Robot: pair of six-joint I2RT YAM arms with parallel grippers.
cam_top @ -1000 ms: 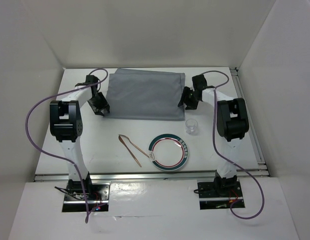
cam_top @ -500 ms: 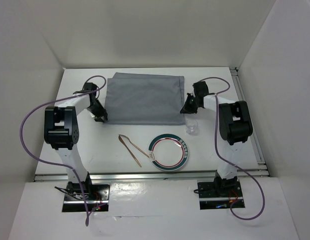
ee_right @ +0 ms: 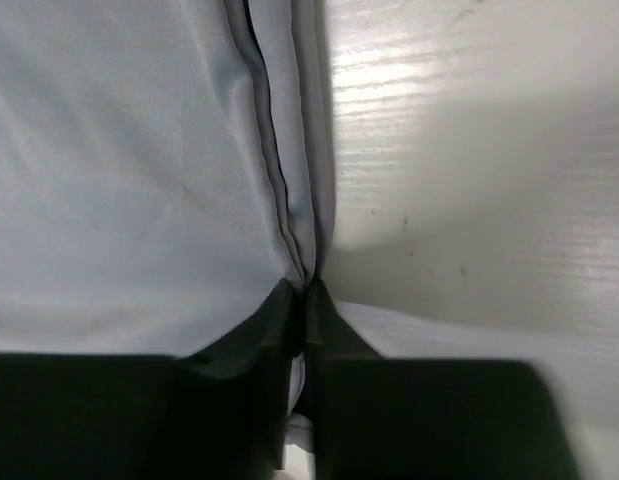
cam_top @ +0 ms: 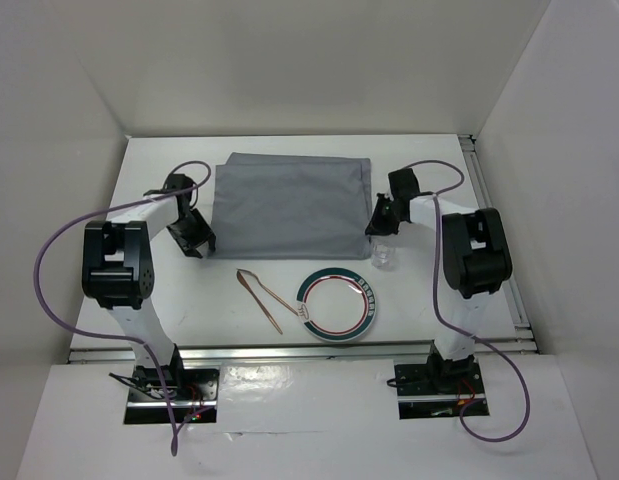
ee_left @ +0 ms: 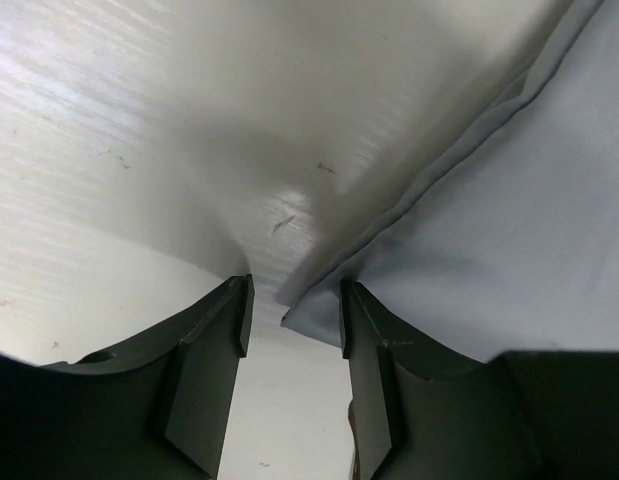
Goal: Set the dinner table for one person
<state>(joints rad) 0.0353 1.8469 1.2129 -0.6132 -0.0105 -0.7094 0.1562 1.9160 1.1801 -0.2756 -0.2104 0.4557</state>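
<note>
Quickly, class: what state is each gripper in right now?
Left gripper: open, straddling the grey cloth corner.
Right gripper: shut on the grey cloth edge.

White dinner table, plain grey cloth, white plate ringed green and red, copper knife and fork, clear glass, purple cables.

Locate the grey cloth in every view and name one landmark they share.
Top external: grey cloth lies far centre on the dinner table.
Left wrist: right side, its corner inside the open left gripper.
Right wrist: left side, hem pinched by the right gripper.
Shared landmark: white tabletop bordering the cloth's edge.
</note>
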